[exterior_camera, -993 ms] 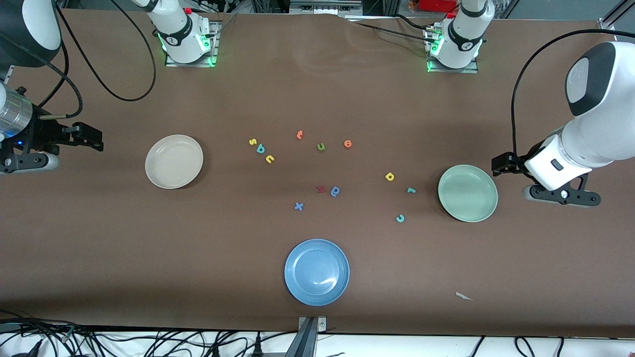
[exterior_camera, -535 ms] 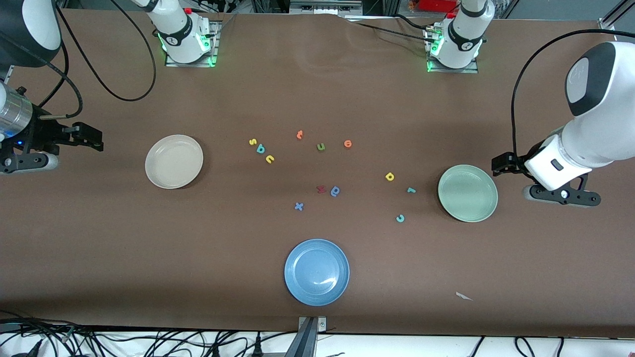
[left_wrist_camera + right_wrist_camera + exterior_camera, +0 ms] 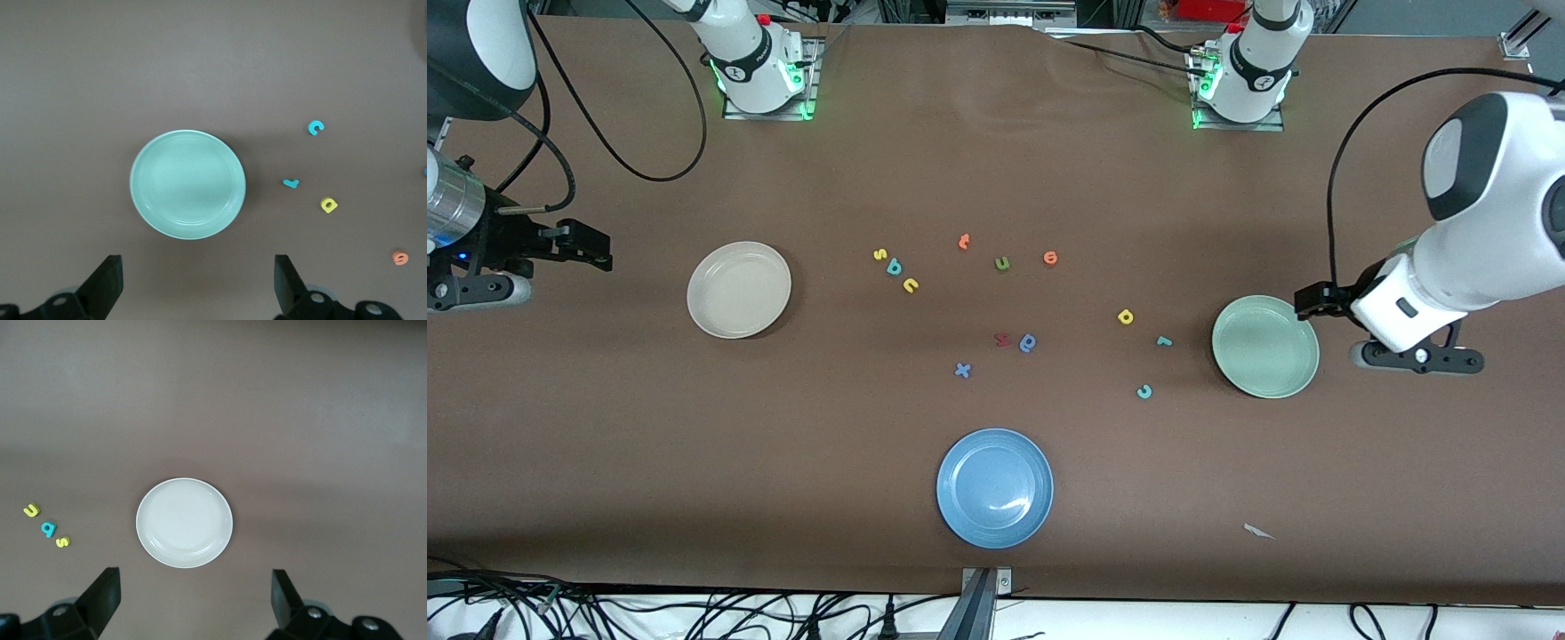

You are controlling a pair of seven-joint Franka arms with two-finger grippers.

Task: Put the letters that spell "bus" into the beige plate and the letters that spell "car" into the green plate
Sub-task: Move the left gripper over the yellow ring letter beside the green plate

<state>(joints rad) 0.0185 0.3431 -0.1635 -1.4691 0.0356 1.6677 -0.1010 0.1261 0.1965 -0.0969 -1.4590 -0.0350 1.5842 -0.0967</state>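
Note:
The beige plate (image 3: 738, 289) (image 3: 185, 522) lies empty toward the right arm's end. Beside it are the yellow "s" (image 3: 880, 255) (image 3: 63, 541), teal "b" (image 3: 895, 267) (image 3: 47, 529) and yellow "u" (image 3: 911, 284) (image 3: 31, 511). The green plate (image 3: 1265, 347) (image 3: 187, 184) lies empty toward the left arm's end, with the yellow "a" (image 3: 1126, 316) (image 3: 329, 205), teal "r" (image 3: 1164, 340) (image 3: 291, 183) and teal "c" (image 3: 1144, 391) (image 3: 315, 127) beside it. My left gripper (image 3: 1414, 358) (image 3: 197, 293) hangs open over bare table beside the green plate. My right gripper (image 3: 476, 289) (image 3: 193, 607) waits open beside the beige plate.
A blue plate (image 3: 994, 487) sits near the front edge. Other letters lie mid-table: orange "t" (image 3: 964, 241), olive "u" (image 3: 1002, 263), orange "e" (image 3: 1050, 258), a maroon letter (image 3: 1002, 339), a blue "a"-like letter (image 3: 1028, 342), blue "x" (image 3: 962, 370). A paper scrap (image 3: 1258, 532) lies near the front.
My left arm has shifted a little toward the green plate, its gripper still open. The right arm, the plates and the letters have not moved.

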